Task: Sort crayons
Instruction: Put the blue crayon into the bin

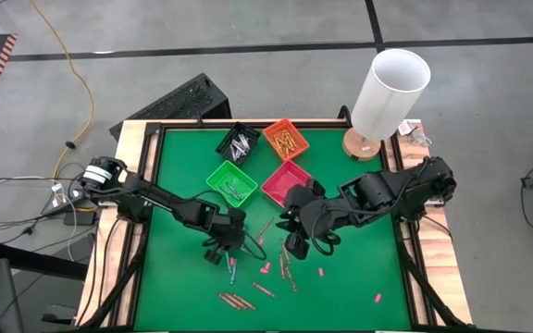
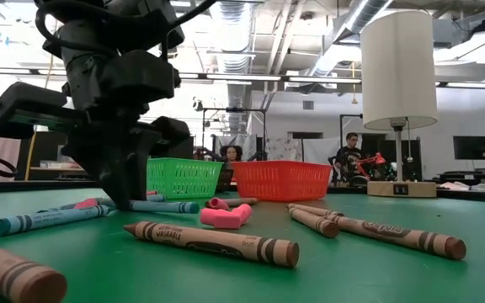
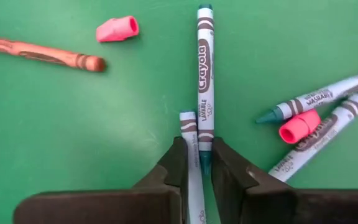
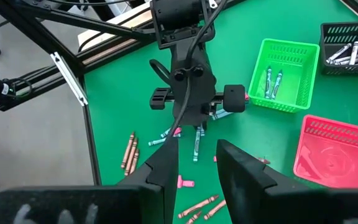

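Observation:
Crayons lie scattered on the green table [image 1: 183, 277]: teal ones [image 3: 316, 102] near my left gripper, brown ones [image 1: 236, 300] toward the near edge. My left gripper [image 3: 204, 169] [image 1: 228, 255] is down at the table, shut on a teal crayon [image 3: 205, 68] that lies flat. A second teal crayon [image 3: 190, 134] lies alongside it and runs in between the fingers. My right gripper [image 4: 194, 168] [image 1: 294, 231] hangs open above the table's middle with nothing between its fingers. My left gripper pinches the teal crayon's pointed end [image 3: 205, 155] between its two fingers, coming steeply from above. The rest of the crayon stretches away from the fingers and lies flat on the table. Whether the second crayon is also gripped I cannot tell.
Four small bins stand at the far middle: black [image 1: 239, 141], orange [image 1: 285, 139], green [image 1: 232, 182], red [image 1: 287, 182]. A white-shaded lamp [image 1: 387, 92] stands at the far right corner. Pink bits [image 3: 118, 28] [image 1: 321, 272] lie among the crayons. People show in the room beyond.

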You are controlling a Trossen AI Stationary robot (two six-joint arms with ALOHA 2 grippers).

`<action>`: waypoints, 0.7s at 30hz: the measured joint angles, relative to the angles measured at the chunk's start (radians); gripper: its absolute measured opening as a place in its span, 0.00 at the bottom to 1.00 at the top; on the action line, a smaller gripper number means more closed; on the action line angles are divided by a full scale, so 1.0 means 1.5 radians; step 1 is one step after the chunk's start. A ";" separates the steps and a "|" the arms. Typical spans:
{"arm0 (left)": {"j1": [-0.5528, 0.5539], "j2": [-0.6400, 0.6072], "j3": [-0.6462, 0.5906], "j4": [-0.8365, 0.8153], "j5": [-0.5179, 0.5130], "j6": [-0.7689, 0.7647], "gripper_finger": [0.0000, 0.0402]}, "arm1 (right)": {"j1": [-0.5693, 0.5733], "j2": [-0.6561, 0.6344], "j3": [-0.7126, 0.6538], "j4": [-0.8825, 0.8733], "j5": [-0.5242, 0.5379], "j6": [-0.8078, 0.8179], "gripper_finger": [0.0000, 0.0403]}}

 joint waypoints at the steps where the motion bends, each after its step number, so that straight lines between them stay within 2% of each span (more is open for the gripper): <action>1: 0.000 0.000 0.003 -0.002 -0.003 -0.011 0.07 | 0.000 0.000 0.000 0.000 0.000 0.000 0.32; 5: 0.001 0.002 0.028 -0.011 -0.012 -0.049 0.10 | 0.009 0.000 0.000 0.000 0.005 0.000 0.32; 11: 0.002 0.006 0.099 -0.062 -0.026 -0.086 0.10 | 0.051 -0.006 0.000 -0.011 0.071 0.002 0.32; 15: 0.002 0.004 0.156 -0.071 -0.048 -0.106 0.10 | 0.095 -0.007 0.001 -0.060 0.136 0.048 0.32; 21: 0.001 0.004 0.203 -0.068 -0.054 -0.117 0.10 | 0.168 -0.008 0.001 -0.130 0.273 0.148 0.32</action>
